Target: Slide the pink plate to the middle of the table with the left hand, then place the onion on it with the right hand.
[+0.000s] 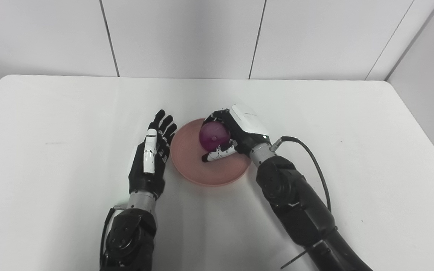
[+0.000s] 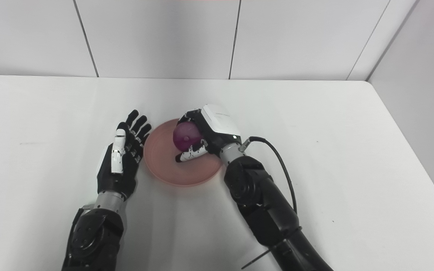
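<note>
— Two steps; how many look done?
— One. The onion (image 1: 213,136) hangs over the pink plate (image 1: 190,162) mid-table, right hand (image 1: 236,133) wrapped around it, release pending.
— The left hand (image 1: 153,154)?
— Fingers spread, empty, just beside the rim.

Both eye views are looking down and forward from the robot's head, taking in the white table (image 1: 51,124) from its near part to the far edge and the panelled wall (image 1: 183,37) behind it. The two cameras are sitting side by side, so both are covering nearly the same ground: both arms are entering from the bottom edge, and the pink plate (image 1: 192,165) is lying mid-frame in each. The right eye view is standing slightly to the right, so everything is sitting further left in it and more of the side wall (image 2: 420,94) is showing. Both are working at close, arm's-reach range.
</note>
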Motion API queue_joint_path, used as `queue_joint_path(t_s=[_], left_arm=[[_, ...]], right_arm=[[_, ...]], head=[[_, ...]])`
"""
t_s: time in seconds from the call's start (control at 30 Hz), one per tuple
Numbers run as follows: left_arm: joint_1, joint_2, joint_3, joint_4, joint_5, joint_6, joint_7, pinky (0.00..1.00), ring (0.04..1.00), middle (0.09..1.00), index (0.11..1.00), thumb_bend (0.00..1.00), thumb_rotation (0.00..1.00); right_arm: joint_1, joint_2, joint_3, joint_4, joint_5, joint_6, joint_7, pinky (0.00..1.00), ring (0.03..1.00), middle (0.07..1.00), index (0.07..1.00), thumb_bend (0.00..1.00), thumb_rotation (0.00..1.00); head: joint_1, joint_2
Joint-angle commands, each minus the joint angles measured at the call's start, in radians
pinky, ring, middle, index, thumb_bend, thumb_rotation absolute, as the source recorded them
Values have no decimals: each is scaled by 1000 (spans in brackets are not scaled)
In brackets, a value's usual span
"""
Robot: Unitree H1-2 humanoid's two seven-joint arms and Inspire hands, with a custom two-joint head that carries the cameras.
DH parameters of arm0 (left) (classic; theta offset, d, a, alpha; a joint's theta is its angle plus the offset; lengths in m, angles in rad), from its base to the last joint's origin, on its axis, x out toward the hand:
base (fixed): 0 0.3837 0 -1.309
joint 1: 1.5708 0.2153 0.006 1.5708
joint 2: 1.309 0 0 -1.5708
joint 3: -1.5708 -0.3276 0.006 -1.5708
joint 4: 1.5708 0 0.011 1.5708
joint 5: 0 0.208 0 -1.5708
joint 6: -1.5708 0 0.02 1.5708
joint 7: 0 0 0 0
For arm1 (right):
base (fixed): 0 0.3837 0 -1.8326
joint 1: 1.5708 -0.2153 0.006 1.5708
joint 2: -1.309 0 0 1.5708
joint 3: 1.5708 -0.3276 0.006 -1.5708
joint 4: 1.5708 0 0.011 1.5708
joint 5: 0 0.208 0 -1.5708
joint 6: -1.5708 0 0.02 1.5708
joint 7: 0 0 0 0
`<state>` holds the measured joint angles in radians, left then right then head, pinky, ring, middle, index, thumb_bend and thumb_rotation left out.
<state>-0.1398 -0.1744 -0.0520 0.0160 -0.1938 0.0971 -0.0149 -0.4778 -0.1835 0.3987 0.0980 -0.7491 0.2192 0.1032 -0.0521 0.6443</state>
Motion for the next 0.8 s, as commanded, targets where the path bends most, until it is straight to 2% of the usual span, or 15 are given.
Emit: queue_joint_path(t_s=[0.0, 0.17, 0.2, 0.23, 0.3, 0.33, 0.37, 0.43, 0.47, 0.5, 0.53, 0.6, 0.77], left_arm=[[21, -34, -10, 12, 2, 19, 9, 946, 938, 942, 926, 432, 1000], [22, -35, -10, 6, 3, 24, 13, 947, 939, 944, 926, 430, 1000], [21, -35, -9, 6, 3, 25, 14, 946, 939, 945, 926, 428, 1000], [21, -36, -10, 3, 3, 28, 15, 946, 939, 946, 927, 428, 1000], [21, -34, -10, 2, 2, 31, 16, 945, 938, 944, 926, 428, 1000], [20, -33, -11, 1, 2, 32, 16, 946, 939, 944, 925, 427, 1000], [20, -31, -11, 2, 0, 30, 15, 946, 939, 944, 925, 427, 1000], [19, -29, -11, 2, -3, 29, 13, 947, 941, 948, 928, 427, 1000], [18, -29, -11, 2, -4, 29, 12, 946, 942, 951, 929, 426, 1000], [18, -28, -11, 2, -4, 30, 13, 945, 943, 952, 930, 426, 1000], [18, -28, -10, 2, -4, 31, 14, 942, 942, 951, 928, 428, 1000], [18, -28, -10, 2, -2, 33, 16, 945, 944, 950, 929, 433, 1000], [17, -26, -8, 4, -4, 30, 14, 947, 950, 953, 933, 435, 1000]], right_arm=[[-18, 5, 1, -7, 7, -45, -15, 239, 347, 471, 489, 518, 137], [-13, 14, -3, -12, 9, -38, -30, 330, 452, 567, 491, 522, 149], [-12, 14, -3, -14, 10, -37, -32, 332, 463, 580, 556, 695, 203], [-12, 14, -3, -15, 15, -41, -28, 334, 471, 588, 597, 803, 237], [-13, 10, 0, -17, 27, -46, -12, 251, 359, 476, 649, 897, 277], [-13, 8, 1, -19, 34, -47, -3, 155, 230, 332, 672, 925, 282], [-15, 2, 6, -19, 43, -53, 13, 146, 218, 318, 675, 928, 282], [-18, -9, 15, -18, 55, -68, 35, 173, 258, 360, 708, 952, 291], [-19, -14, 19, -18, 60, -76, 43, 255, 353, 461, 729, 964, 299], [-21, -21, 25, -21, 58, -78, 56, 297, 403, 513, 740, 969, 303], [-22, -27, 30, -23, 56, -79, 66, 501, 603, 675, 772, 980, 331], [-22, -35, 36, -28, 53, -86, 73, 741, 779, 811, 820, 997, 359], [-23, -50, 43, -39, 46, -94, 75, 839, 856, 877, 886, 998, 399]], head=[[1, -1], [-2, 1], [-2, 1], [-2, 0], [-3, 0], [-3, 0], [-5, 0], [-6, 0], [-6, 0], [-7, 0], [-7, 0], [-9, 1], [-11, -1]])
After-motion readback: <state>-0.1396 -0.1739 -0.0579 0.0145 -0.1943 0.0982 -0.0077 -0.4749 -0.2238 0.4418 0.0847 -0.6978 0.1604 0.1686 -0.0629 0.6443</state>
